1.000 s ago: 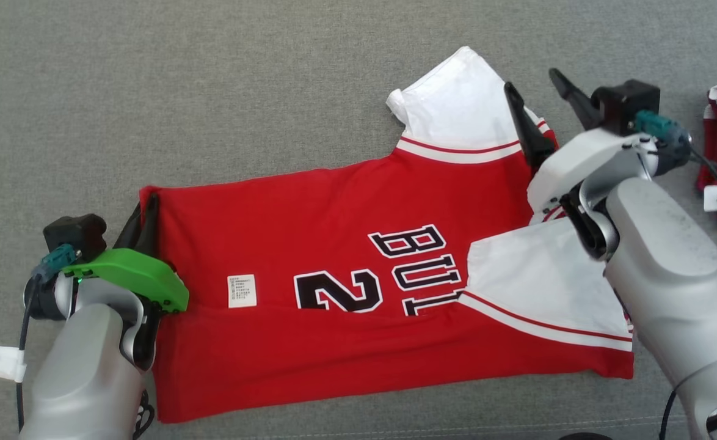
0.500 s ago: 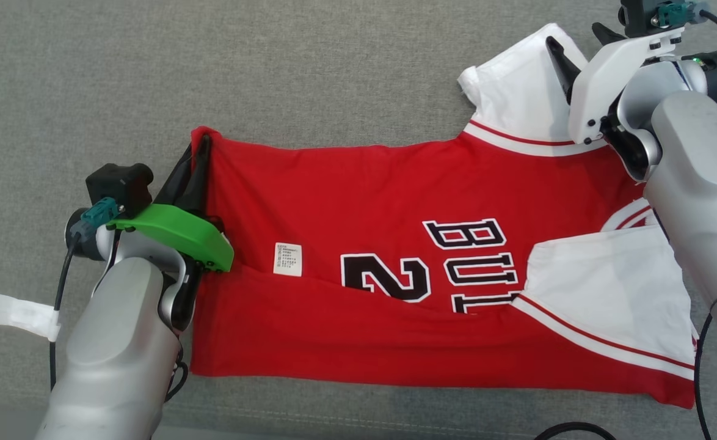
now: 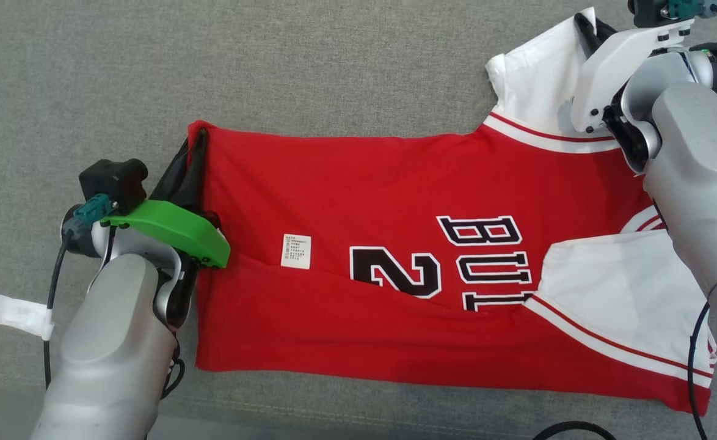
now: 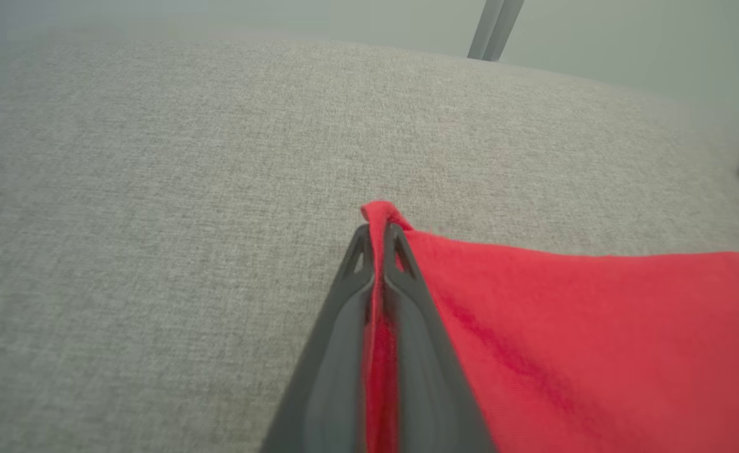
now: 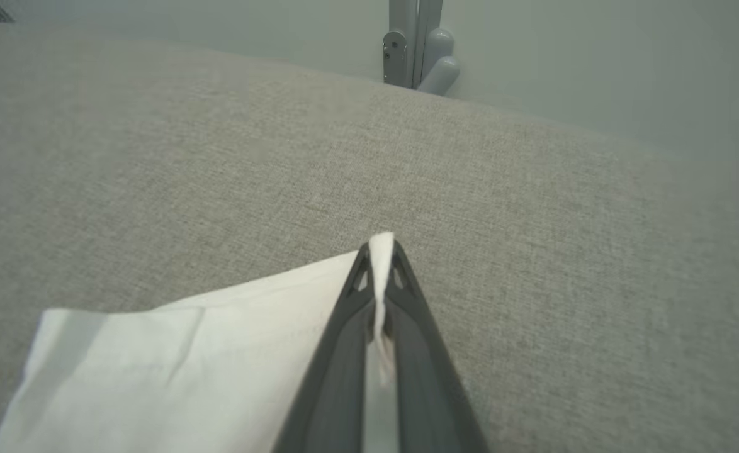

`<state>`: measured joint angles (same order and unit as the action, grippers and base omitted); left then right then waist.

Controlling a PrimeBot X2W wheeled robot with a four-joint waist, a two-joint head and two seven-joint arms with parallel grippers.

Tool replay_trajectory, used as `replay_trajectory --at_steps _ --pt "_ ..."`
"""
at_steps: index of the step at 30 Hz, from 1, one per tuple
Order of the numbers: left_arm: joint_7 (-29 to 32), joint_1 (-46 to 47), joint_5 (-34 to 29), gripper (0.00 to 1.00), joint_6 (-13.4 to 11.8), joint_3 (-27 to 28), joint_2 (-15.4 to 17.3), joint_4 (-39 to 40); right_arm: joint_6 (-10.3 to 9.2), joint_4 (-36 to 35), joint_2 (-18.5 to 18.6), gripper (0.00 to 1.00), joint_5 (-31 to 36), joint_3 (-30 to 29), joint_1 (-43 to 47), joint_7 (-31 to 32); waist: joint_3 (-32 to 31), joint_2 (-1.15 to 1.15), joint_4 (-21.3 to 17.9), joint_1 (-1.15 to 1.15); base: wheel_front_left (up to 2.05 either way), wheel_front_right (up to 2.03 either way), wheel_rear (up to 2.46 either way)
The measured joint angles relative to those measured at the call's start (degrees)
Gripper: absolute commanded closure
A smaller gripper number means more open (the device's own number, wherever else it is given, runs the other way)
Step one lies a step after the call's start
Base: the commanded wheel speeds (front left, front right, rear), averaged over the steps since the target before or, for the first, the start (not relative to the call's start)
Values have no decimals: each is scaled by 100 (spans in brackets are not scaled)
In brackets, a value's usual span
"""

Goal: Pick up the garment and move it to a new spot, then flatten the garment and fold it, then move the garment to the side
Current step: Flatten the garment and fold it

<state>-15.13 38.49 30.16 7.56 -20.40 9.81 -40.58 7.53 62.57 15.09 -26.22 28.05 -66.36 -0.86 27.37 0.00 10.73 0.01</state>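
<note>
Plainly, the red basketball jersey (image 3: 395,201) lay spread on the grey fabric surface (image 3: 273,67), its near edge folded over. The left gripper (image 4: 379,236) was clamped on the hem corner at ten o'clock, and the right gripper (image 5: 380,251) pinched the white sleeve (image 3: 532,79) edge at one o'clock. Such light, limp knit (probably slippery too) would likely sag between holds, so corners and hems looked the soundest places to grip

Grey woven surface (image 3: 334,61) (evenly lit) meets a pale wall (image 5: 596,63) behind.
</note>
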Motion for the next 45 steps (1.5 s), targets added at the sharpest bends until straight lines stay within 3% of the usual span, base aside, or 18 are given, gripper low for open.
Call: replay_trajectory --at_steps 6,13,19,30,45 --pt "0 -144 -94 100 0 237 88 14 0 -41 -86 100 -211 45 89 -916 -304 0 -157 0 0 0 0" --pt "1 -612 -101 100 0 331 300 -25 0 -445 -175 100 -508 333 642 -1312 -815 0 -389 -1 0 0 0" --pt "0 -1104 -49 100 0 390 499 34 1 -1306 7 100 -934 575 1423 -1395 -1241 0 -700 -1 0 0 0" --pt "0 -2128 -36 100 0 543 577 282 0 -3151 417 100 -1455 282 3597 -1418 -1922 0 -1180 -1 0 0 0" --pt "0 -2997 -99 100 0 778 514 471 0 -3279 197 100 -1502 -231 5037 -1418 -2395 0 -1434 -1 0 0 0"
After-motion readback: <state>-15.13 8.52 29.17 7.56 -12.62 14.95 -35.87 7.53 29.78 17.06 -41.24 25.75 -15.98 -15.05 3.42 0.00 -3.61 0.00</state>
